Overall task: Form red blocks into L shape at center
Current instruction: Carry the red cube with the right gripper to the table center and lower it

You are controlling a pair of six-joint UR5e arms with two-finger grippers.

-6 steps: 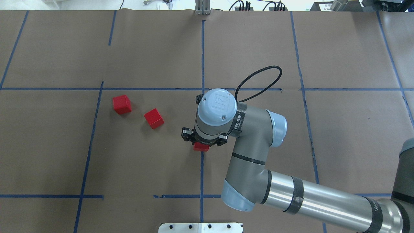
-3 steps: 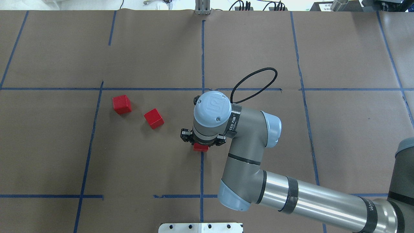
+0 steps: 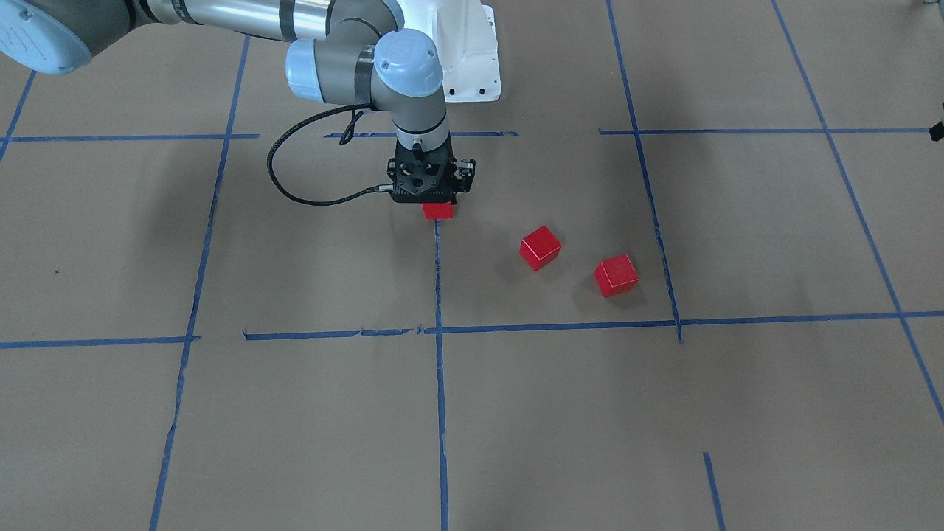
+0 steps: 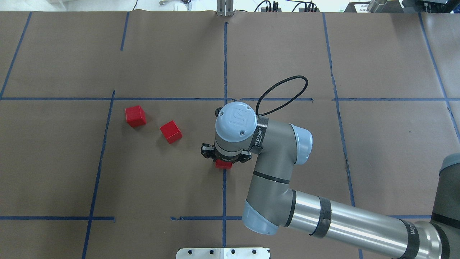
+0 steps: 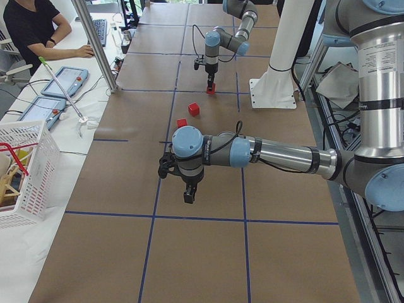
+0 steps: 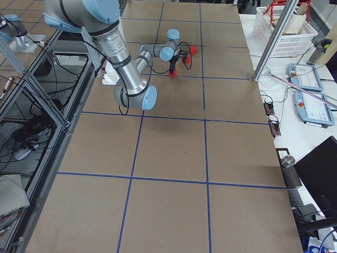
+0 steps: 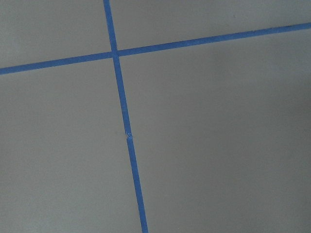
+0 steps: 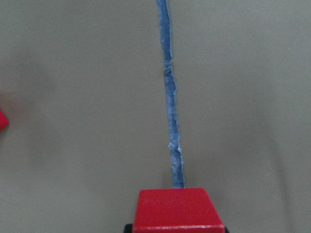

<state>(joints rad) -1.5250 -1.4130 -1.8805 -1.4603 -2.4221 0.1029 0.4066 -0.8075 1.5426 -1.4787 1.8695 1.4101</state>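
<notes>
My right gripper [image 4: 223, 161] is shut on a red block [image 4: 223, 165] and holds it low over the vertical blue tape line [image 4: 224, 68] of the brown paper center. The block also shows in the front view [image 3: 437, 210] and at the bottom of the right wrist view [image 8: 179, 208]. Two more red blocks lie apart on the paper to its left, one nearer [image 4: 171, 131] and one farther [image 4: 135, 116]. My left gripper [image 5: 188, 197] shows only in the exterior left view, high over bare paper, and I cannot tell whether it is open or shut.
Blue tape lines [image 7: 121, 97] cross the brown paper in a grid. The white robot base plate [image 4: 222, 253] is at the near edge. An operator [image 5: 35, 28], tablets and a white basket [image 5: 25, 170] are beside the table on my left side.
My right arm's wrist shifted slightly left and toward the robot over the first half second. The held block stayed at the blue line. Nothing has moved since.
</notes>
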